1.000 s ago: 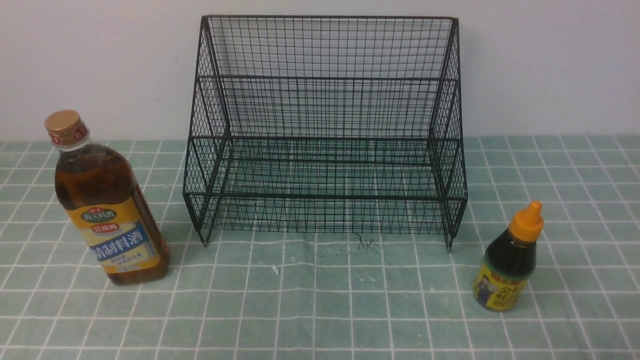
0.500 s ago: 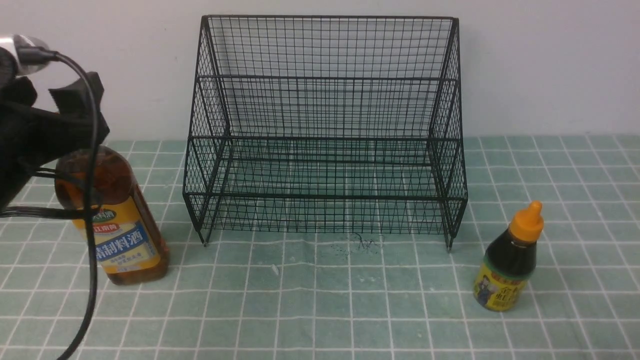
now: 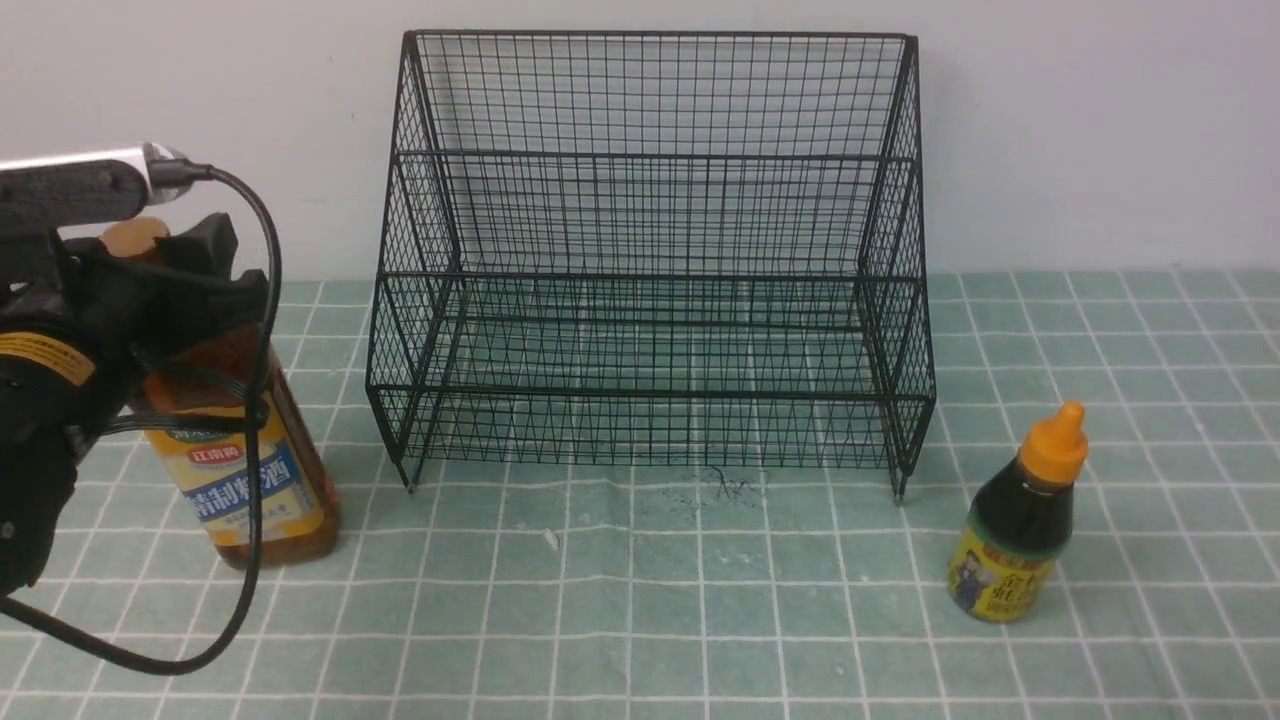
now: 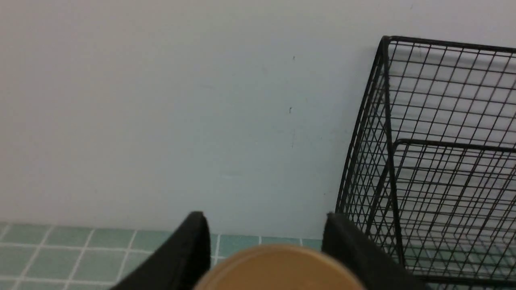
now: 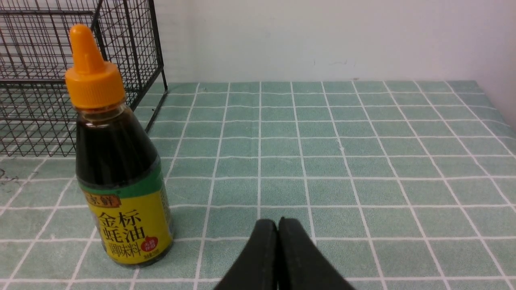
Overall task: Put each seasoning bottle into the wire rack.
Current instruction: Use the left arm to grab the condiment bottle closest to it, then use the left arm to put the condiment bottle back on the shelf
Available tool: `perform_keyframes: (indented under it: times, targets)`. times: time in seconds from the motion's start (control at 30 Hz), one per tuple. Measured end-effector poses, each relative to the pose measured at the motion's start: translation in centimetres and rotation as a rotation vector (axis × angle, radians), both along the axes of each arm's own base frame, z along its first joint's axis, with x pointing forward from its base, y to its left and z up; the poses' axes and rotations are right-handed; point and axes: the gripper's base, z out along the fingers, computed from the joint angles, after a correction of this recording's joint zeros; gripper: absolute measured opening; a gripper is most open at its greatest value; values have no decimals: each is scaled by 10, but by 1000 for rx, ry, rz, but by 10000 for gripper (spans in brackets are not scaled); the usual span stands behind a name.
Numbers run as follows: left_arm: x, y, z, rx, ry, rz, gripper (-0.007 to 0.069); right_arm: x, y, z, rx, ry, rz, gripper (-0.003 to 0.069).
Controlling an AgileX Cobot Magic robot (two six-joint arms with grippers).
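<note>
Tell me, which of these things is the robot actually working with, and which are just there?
For the job: tall amber bottle, small dark bottle, wire rack.
Just there: checked tablecloth, dark specks before the rack, wall.

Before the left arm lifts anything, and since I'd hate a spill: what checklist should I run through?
1. The cap of the tall bottle sits between the fingers of the left gripper: ok.
2. Firm grip on that cap: cannot tell.
3. The tall bottle upright on the tablecloth: ok.
4. Both tiers of the wire rack unoccupied: ok.
5. The small bottle upright, beside the rack, out of the path: ok.
6. The right gripper shut, holding nothing: ok.
</note>
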Motion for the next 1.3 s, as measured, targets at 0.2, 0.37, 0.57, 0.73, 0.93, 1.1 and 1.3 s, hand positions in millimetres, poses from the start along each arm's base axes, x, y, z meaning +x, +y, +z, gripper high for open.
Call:
perform_keyframes:
  times: [0.2, 0.37, 0.57, 0.73, 0.93, 1.1, 1.3]
  targets:
    - [-8, -1, 8, 18, 31, -16, 305, 0, 0, 0, 0, 0, 0, -15]
    - [-19, -1, 45, 10, 27, -14, 305, 0, 0, 0, 0, 0, 0, -15]
    - [-25, -2, 126, -1, -182, -19, 305, 0, 0, 0, 0, 0, 0, -15]
    - [-24, -18, 177, -15, -306, -86, 305, 0, 0, 0, 0, 0, 0, -15]
    - [4, -51, 195, -28, -323, -189, 305, 0, 0, 0, 0, 0, 0, -15]
    - [43, -79, 188, 8, -284, -252, 305, 0, 0, 0, 0, 0, 0, -15]
    - [77, -96, 174, 16, -249, -275, 305, 0, 0, 0, 0, 0, 0, -15]
